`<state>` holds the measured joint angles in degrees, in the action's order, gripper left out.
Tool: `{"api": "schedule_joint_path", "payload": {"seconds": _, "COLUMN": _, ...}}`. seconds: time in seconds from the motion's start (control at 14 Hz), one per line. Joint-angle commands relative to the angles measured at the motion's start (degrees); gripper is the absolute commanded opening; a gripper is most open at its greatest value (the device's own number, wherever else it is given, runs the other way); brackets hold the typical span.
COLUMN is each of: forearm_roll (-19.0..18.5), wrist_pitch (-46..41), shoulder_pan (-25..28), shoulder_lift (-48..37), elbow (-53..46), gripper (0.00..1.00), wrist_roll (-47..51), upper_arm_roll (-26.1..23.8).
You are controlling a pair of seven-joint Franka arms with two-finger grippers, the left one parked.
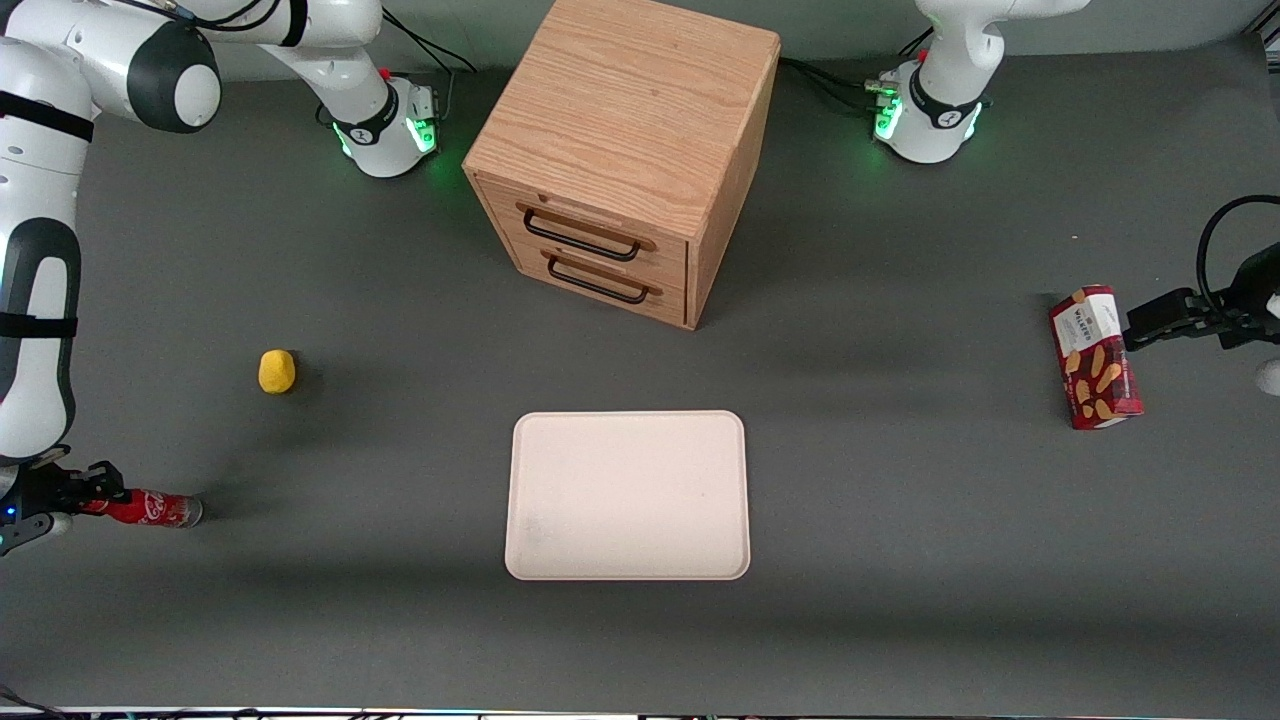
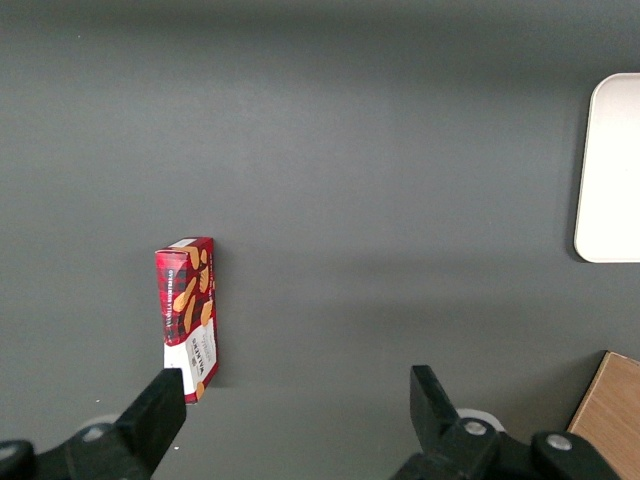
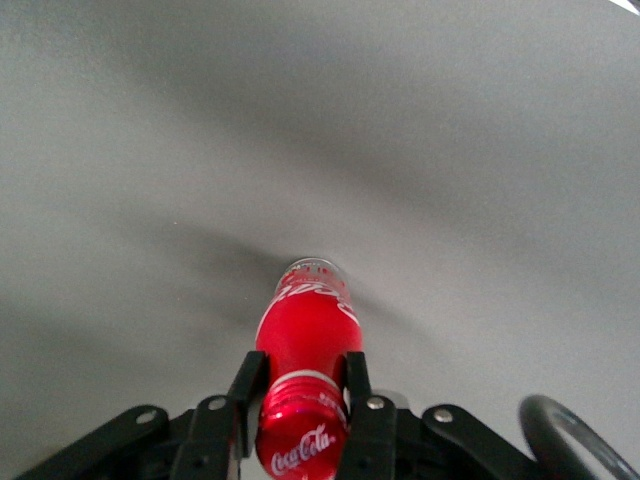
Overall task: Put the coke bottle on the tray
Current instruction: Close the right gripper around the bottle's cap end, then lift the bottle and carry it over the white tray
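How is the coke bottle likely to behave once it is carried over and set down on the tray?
The coke bottle looks rigid and glossy, so it may slip in the tool, whose fingers pinch only its neck near the cap. Being round and slim, it would probably roll if laid down, or tip if stood up. The tray has just a low rim, likely stopping only a slow roll.

A robot lab bench, set up for testing.

You're looking at a dark grey table [image 1: 900, 520] with robot arm bases [image 1: 925, 115] bolted near its rear edge, green lights glowing and cables trailing. The gripper [image 3: 300, 420] sits low at the working arm's end. Scattered props, a wooden drawer box [image 1: 625, 150] among them, mark it as staged.
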<state>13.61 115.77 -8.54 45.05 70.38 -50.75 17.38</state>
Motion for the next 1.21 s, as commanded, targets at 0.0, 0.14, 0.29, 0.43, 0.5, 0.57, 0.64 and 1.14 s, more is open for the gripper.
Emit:
{"api": "schedule_joint_path", "payload": {"seconds": 0.0, "forearm_roll": 1.1, "wrist_pitch": -0.7, "shoulder_pan": 1.7, "shoulder_lift": -3.4, "elbow": 0.7, "gripper": 0.0, "wrist_roll": -0.8, "upper_arm_roll": 0.5}}
{"api": "schedule_joint_path", "payload": {"seconds": 0.14, "forearm_roll": 0.8, "wrist_pitch": -3.9, "shoulder_pan": 2.7, "shoulder_lift": -4.8, "elbow": 0.3, "gripper": 0.0, "wrist_roll": 0.1, "upper_arm_roll": 0.5}}
{"api": "schedule_joint_path", "payload": {"seconds": 0.29, "forearm_roll": -1.7, "wrist_pitch": -6.9, "shoulder_pan": 3.5, "shoulder_lift": -7.5, "elbow": 0.1, "gripper": 0.0, "wrist_roll": 2.9, "upper_arm_roll": 0.1}}
{"api": "schedule_joint_path", "payload": {"seconds": 0.43, "forearm_roll": -5.0, "wrist_pitch": -11.7, "shoulder_pan": 4.9, "shoulder_lift": -10.0, "elbow": -1.6, "gripper": 0.0, "wrist_roll": 7.1, "upper_arm_roll": -0.3}}
{"api": "schedule_joint_path", "payload": {"seconds": 0.5, "forearm_roll": -5.8, "wrist_pitch": -15.3, "shoulder_pan": 5.6, "shoulder_lift": -10.4, "elbow": -3.2, "gripper": 0.0, "wrist_roll": 9.4, "upper_arm_roll": -0.4}}
{"api": "schedule_joint_path", "payload": {"seconds": 0.57, "forearm_roll": -6.0, "wrist_pitch": -18.8, "shoulder_pan": 6.0, "shoulder_lift": -10.7, "elbow": -4.9, "gripper": 0.0, "wrist_roll": 11.8, "upper_arm_roll": -0.5}}
{"api": "schedule_joint_path", "payload": {"seconds": 0.64, "forearm_roll": -6.5, "wrist_pitch": -22.2, "shoulder_pan": 6.5, "shoulder_lift": -10.7, "elbow": -7.1, "gripper": 0.0, "wrist_roll": 13.8, "upper_arm_roll": -1.3}}
{"api": "schedule_joint_path", "payload": {"seconds": 1.14, "forearm_roll": -16.6, "wrist_pitch": -35.2, "shoulder_pan": 7.0, "shoulder_lift": -13.2, "elbow": -15.7, "gripper": 0.0, "wrist_roll": 29.8, "upper_arm_roll": -16.5}}
